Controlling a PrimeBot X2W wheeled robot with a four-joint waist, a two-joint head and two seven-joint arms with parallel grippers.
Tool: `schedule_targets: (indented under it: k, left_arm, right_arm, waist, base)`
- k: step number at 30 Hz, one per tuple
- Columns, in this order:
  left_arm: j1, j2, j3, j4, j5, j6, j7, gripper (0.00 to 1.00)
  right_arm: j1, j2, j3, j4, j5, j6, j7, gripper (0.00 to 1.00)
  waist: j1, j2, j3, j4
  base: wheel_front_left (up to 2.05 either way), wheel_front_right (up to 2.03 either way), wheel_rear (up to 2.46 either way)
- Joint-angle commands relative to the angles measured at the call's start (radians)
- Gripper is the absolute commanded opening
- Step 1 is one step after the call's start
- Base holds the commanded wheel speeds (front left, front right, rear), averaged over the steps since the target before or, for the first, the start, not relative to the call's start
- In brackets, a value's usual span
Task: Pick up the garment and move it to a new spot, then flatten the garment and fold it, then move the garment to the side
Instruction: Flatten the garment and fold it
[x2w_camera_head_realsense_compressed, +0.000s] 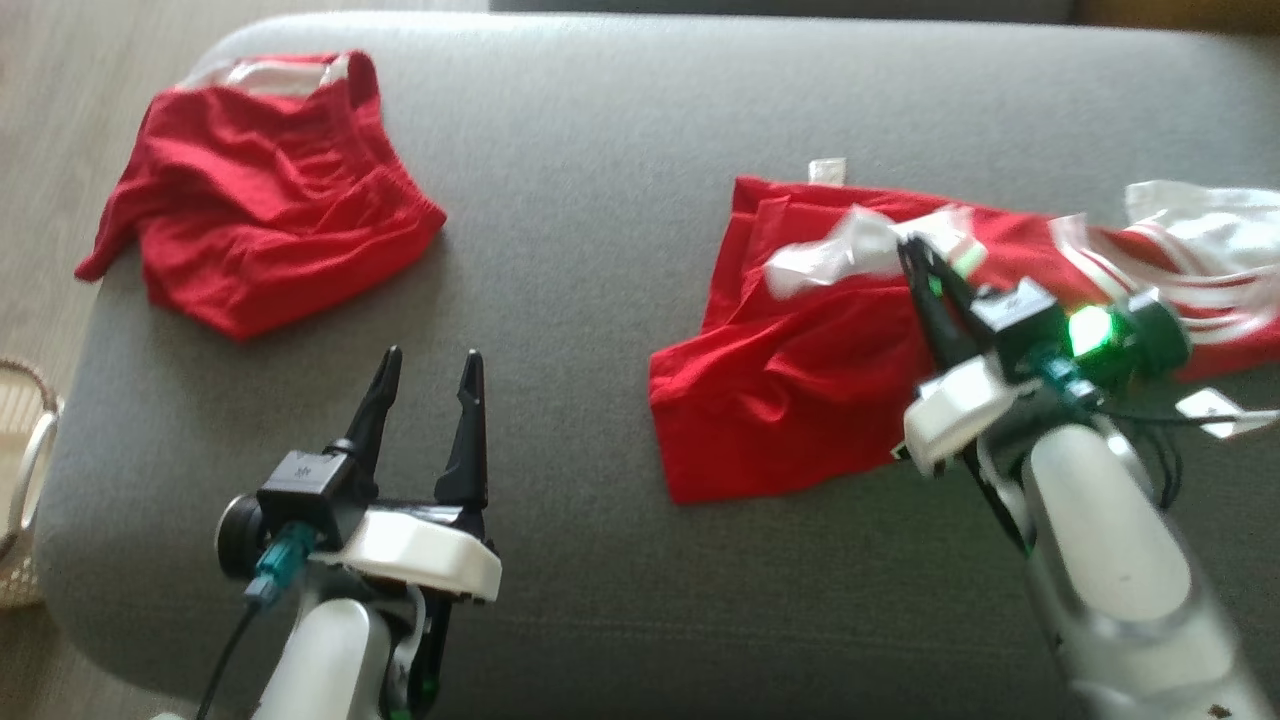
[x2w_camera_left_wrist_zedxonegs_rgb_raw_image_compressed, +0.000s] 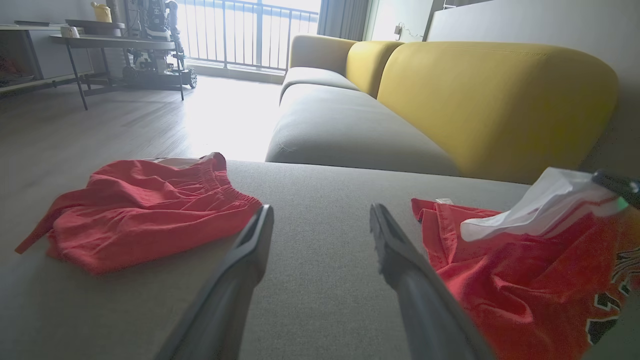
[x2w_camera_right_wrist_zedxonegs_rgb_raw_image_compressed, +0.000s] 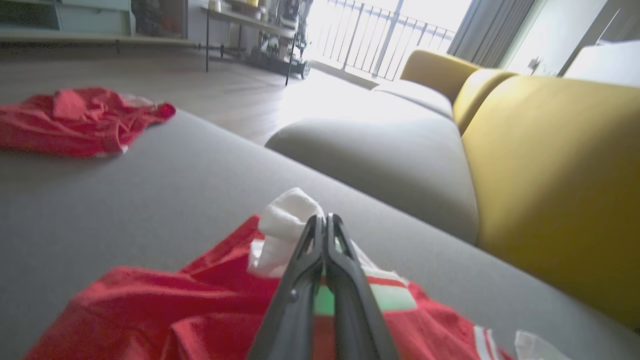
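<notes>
1. Right gripper (x2w_camera_head_realsense_compressed: 908, 245): I read both fingers pressed together, pinching a white fold of the garment (x2w_camera_head_realsense_compressed: 790, 400) near its upper edge. The right wrist view confirms this: the gripper (x2w_camera_right_wrist_zedxonegs_rgb_raw_image_compressed: 326, 217) is closed, with white cloth bunched at its tips.
2. Left gripper (x2w_camera_head_realsense_compressed: 432, 355): fingers spread apart, holding nothing, above bare grey cushion (x2w_camera_head_realsense_compressed: 600, 200) between the two pieces of clothing.
3. Garment position: right half of the cushion, crumpled, red with white striped sections toward the right edge.
4. Markings: a small white label (x2w_camera_head_realsense_compressed: 827, 170) sticks out at the garment's far edge; I cannot read any writing on it. The left wrist view shows a black print (x2w_camera_left_wrist_zedxonegs_rgb_raw_image_compressed: 607, 305) on the red cloth, also unreadable.
5. Red shorts (x2w_camera_head_realsense_compressed: 270, 210): far left corner of the cushion, well apart from the garment, untouched.
6. Background: a yellow sofa back (x2w_camera_left_wrist_zedxonegs_rgb_raw_image_compressed: 490, 100) lies beyond the cushion.
</notes>
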Motion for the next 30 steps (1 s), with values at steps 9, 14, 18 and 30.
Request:
schedule_targets:
  k: [9,14,18,30]
  left_arm:
    - [0.061,0.003,0.071,-0.026,0.002,-0.008,-0.009,1.00]
    - [0.089,0.003,0.077,-0.033,0.003,-0.017,-0.009,1.00]
    - [0.094,0.003,0.059,-0.039,-0.005,-0.019,-0.009,1.00]
    - [0.054,0.003,-0.010,-0.038,-0.009,-0.019,-0.009,1.00]
  right_arm:
    - [-0.110,0.018,0.058,-0.388,0.087,0.000,0.084,0.00]
    - [-0.200,-0.002,0.071,-0.552,0.133,0.000,0.194,0.00]
    - [-0.273,-0.032,0.061,-0.643,0.140,0.000,0.273,0.00]
    - [-0.462,-0.084,-0.099,-0.514,0.052,0.000,0.338,0.00]
  waist:
    - [0.0000,0.0000,-0.144,-0.080]
    - [0.0000,0.0000,-0.175,-0.089]
    - [0.0000,0.0000,-0.179,-0.065]
    - [0.0000,0.0000,-0.059,0.061]
  base:
    - [0.00,0.00,0.00]
    - [0.00,0.00,0.00]
    - [0.00,0.00,0.00]
    - [0.00,0.00,0.00]
